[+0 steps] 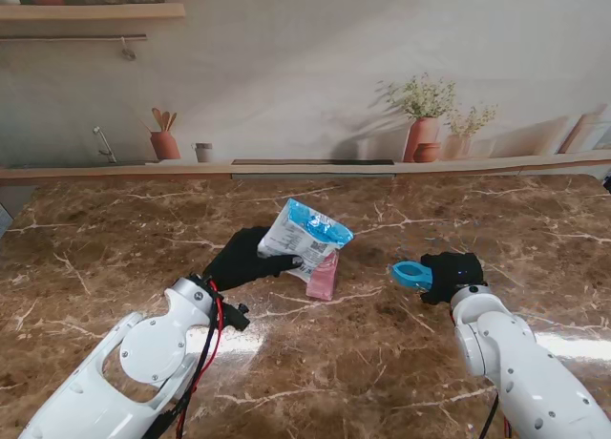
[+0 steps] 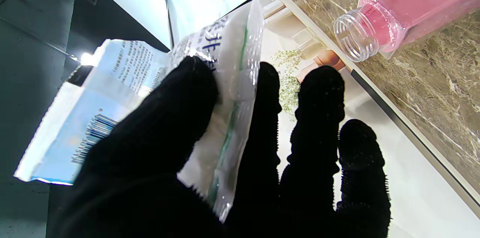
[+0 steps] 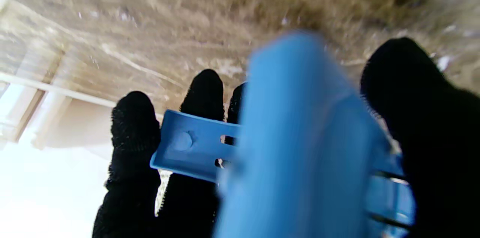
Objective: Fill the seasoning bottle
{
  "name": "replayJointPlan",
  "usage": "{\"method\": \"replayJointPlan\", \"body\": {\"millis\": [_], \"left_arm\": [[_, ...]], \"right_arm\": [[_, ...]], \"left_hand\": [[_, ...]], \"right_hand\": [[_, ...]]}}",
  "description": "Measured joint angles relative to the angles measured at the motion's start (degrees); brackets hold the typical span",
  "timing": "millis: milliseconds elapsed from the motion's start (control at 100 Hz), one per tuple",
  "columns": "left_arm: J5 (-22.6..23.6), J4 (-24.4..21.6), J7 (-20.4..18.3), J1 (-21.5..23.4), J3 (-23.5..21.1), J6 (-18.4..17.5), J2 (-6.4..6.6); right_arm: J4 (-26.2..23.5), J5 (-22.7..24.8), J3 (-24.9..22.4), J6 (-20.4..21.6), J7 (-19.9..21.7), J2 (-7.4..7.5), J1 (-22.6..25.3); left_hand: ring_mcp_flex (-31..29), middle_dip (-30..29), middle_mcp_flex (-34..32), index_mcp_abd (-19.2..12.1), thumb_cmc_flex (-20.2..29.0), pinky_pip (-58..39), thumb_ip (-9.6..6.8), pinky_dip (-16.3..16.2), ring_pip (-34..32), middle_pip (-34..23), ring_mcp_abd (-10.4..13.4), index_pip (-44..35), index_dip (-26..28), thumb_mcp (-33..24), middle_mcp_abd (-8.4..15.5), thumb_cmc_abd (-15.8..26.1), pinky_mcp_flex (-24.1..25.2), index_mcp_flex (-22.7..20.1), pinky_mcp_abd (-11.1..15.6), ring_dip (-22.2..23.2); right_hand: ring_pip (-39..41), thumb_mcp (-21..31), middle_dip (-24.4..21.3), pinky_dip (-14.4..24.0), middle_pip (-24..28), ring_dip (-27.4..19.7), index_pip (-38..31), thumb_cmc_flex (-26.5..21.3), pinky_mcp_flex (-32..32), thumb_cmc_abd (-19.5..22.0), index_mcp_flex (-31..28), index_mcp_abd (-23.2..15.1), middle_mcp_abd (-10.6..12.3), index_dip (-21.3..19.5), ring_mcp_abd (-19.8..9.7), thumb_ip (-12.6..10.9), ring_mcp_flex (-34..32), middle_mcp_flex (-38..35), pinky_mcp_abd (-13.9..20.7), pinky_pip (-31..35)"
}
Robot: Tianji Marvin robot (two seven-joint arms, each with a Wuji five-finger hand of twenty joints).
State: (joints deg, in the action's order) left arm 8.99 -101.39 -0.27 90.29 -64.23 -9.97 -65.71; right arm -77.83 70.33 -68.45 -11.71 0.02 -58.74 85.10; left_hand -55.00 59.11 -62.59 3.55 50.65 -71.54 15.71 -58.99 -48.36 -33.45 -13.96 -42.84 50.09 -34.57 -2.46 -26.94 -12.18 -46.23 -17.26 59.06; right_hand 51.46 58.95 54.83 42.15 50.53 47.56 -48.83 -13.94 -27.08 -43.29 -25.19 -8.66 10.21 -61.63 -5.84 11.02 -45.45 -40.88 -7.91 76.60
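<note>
One seasoning bottle (image 1: 323,278), clear and square-bodied with pink contents, is seen standing near the middle of the marble table (image 1: 401,363), its long axis upright and its uncapped mouth turned upward; in the left wrist view its threaded neck (image 2: 356,35) is shown open. Directly over it, at about 11 o'clock from the bottle, one blue-and-white refill bag (image 1: 305,237) is held tilted, its long axis running from 10 o'clock down to 4 o'clock, with the lower corner just above the bottle's mouth; whether the two touch cannot be told. The bag is pinched by the left hand (image 1: 243,259), which is reached in from 8 o'clock of the bottle, black-gloved, with the thumb (image 2: 180,103) pressed on one face of the bag and the other fingers (image 2: 318,118) extended behind it. The white left arm (image 1: 143,363) is raised from the near-left corner. At 3 o'clock from the bottle, well apart from it, the right hand (image 1: 453,272) is held low over the table, closed around one blue plastic clip (image 1: 412,273), which juts toward the bottle. In the right wrist view the clip (image 3: 300,148) is gripped between the thumb (image 3: 412,118) and the remaining fingers (image 3: 135,136), though that picture is blurred. The right arm (image 1: 525,372) is raised from the near-right corner.
</note>
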Motion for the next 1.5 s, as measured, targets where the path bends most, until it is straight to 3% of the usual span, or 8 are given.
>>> {"method": "replayJointPlan", "body": {"millis": [150, 210, 270, 410, 720, 820, 1390, 1500], "left_arm": [[0.0, -0.2, 0.0, 0.2, -0.2, 0.3, 0.01], [0.0, -0.2, 0.0, 0.2, -0.2, 0.3, 0.02], [0.0, -0.2, -0.1, 0.3, -0.2, 0.4, 0.04], [0.0, -0.2, -0.2, 0.3, -0.2, 0.7, 0.06], [0.0, 0.7, -0.1, -0.3, 0.7, 0.8, 0.06], [-0.1, 0.8, -0.2, -0.5, 0.9, 0.8, 0.06], [0.3, 1.3, -0.2, -0.7, 1.2, 0.9, 0.05], [0.4, 1.4, -0.3, -0.8, 1.2, 0.9, 0.06]], "right_arm": [[-2.4, -1.4, -1.6, 0.2, 4.8, -0.03, 1.6], [-4.2, -1.8, -2.7, 0.4, 6.1, -0.06, 2.7], [-6.2, -2.1, -3.8, 0.7, 6.9, -0.06, 3.8], [-12.0, -3.8, -6.0, 0.6, 6.0, -0.47, 6.9], [-27.0, -6.1, -8.5, 0.9, -0.2, -1.92, 14.2], [-30.6, -1.6, -8.5, 0.9, 0.8, -2.21, 15.2], [-35.5, -14.6, -4.7, 6.8, -14.4, -4.32, 17.0], [-36.0, -16.1, -3.5, 8.6, -15.7, -4.82, 16.4]], "left_hand": [[0.0, 0.0, 0.0, 0.0, 0.0, 0.0, 0.00, 0.0, 0.0, 0.0, 0.0, 0.0, 0.0, 0.0, 0.0, 0.0, 0.0, 0.0, 0.1, 0.0], [0.0, 0.0, 0.0, 0.0, 0.0, 0.0, 0.01, 0.0, 0.0, 0.0, 0.0, 0.0, 0.0, 0.0, 0.0, 0.0, 0.0, 0.0, 0.1, 0.0], [0.0, 0.0, 0.0, 0.0, 0.0, 0.0, 0.01, 0.0, 0.0, 0.0, 0.0, 0.0, 0.0, 0.0, 0.0, 0.0, 0.0, 0.0, 0.1, 0.0], [0.0, 0.0, 0.0, 0.0, 0.0, 0.0, 0.01, 0.0, 0.0, 0.0, 0.0, 0.0, 0.0, 0.0, 0.0, 0.0, 0.0, 0.0, 0.1, 0.0], [0.0, -0.1, 0.0, 0.0, 0.0, 0.0, 0.02, 0.0, 0.0, 0.0, 0.0, -0.9, -2.2, 0.0, 0.0, 0.0, 0.0, 0.0, 0.5, 0.0], [0.0, -0.1, 0.0, 0.0, 0.0, 0.0, 0.02, 0.0, 0.0, 0.0, 0.0, -0.9, -2.2, 0.0, 0.0, 0.0, 0.0, 0.0, 0.6, 0.0], [0.0, -0.5, 0.0, 0.0, 0.0, 0.0, 0.02, 0.0, 0.0, 0.0, 0.0, -1.2, -2.8, 0.0, 0.0, 0.0, 0.0, 0.0, 0.6, 0.0], [0.0, -0.5, 0.0, 0.0, 0.0, 0.0, 0.02, 0.0, 0.0, 0.0, 0.0, -1.2, -2.9, 0.0, 0.0, 0.0, 0.0, 0.0, 0.6, 0.0]], "right_hand": [[-18.5, -6.3, -13.5, -3.4, -13.3, -12.4, 19.7, 2.0, 9.2, 6.2, 8.1, 10.6, -4.6, 13.2, 3.0, -1.7, 12.2, 13.5, 3.0, -14.7], [-25.4, -14.2, -19.4, -4.9, -19.0, -17.9, 27.8, 1.9, 13.1, 11.7, 8.9, 12.7, -6.4, 17.3, 4.6, -3.5, 16.5, 16.6, 3.0, -21.7], [-30.4, -16.0, -23.4, -5.8, -23.2, -20.9, 31.2, 5.7, 17.3, 12.2, 9.6, 13.5, -7.6, 18.8, 5.0, -6.5, 20.9, 19.4, 2.8, -28.3], [-34.2, -14.2, -26.1, -7.0, -27.0, -21.8, 34.5, 6.9, 20.3, 10.8, 10.1, 13.9, -8.5, 20.0, 5.3, -6.6, 24.4, 20.6, 2.8, -33.9], [-35.3, -13.9, -27.4, -7.0, -29.9, -23.2, 36.0, 8.4, 18.3, 10.4, 10.0, 13.9, -8.8, 21.4, 6.0, -6.6, 22.5, 19.1, 2.9, -35.5], [-35.3, -13.9, -27.5, -7.0, -30.1, -23.2, 36.0, 8.4, 18.0, 10.3, 9.9, 13.9, -8.8, 21.5, 6.0, -6.6, 22.5, 19.1, 3.0, -35.5], [-31.4, -14.0, -28.2, -3.7, -29.5, -22.9, 34.2, 7.3, 5.2, 7.6, 6.8, 15.2, -9.6, 22.2, 7.1, -6.6, 6.5, 14.0, 2.8, -26.5], [-25.8, -17.1, -26.6, -3.6, -26.2, -17.9, 30.7, 1.0, -0.2, 7.1, 2.5, 13.1, -8.5, 21.3, 4.5, -6.7, -0.6, 6.8, 2.9, -20.7]]}}
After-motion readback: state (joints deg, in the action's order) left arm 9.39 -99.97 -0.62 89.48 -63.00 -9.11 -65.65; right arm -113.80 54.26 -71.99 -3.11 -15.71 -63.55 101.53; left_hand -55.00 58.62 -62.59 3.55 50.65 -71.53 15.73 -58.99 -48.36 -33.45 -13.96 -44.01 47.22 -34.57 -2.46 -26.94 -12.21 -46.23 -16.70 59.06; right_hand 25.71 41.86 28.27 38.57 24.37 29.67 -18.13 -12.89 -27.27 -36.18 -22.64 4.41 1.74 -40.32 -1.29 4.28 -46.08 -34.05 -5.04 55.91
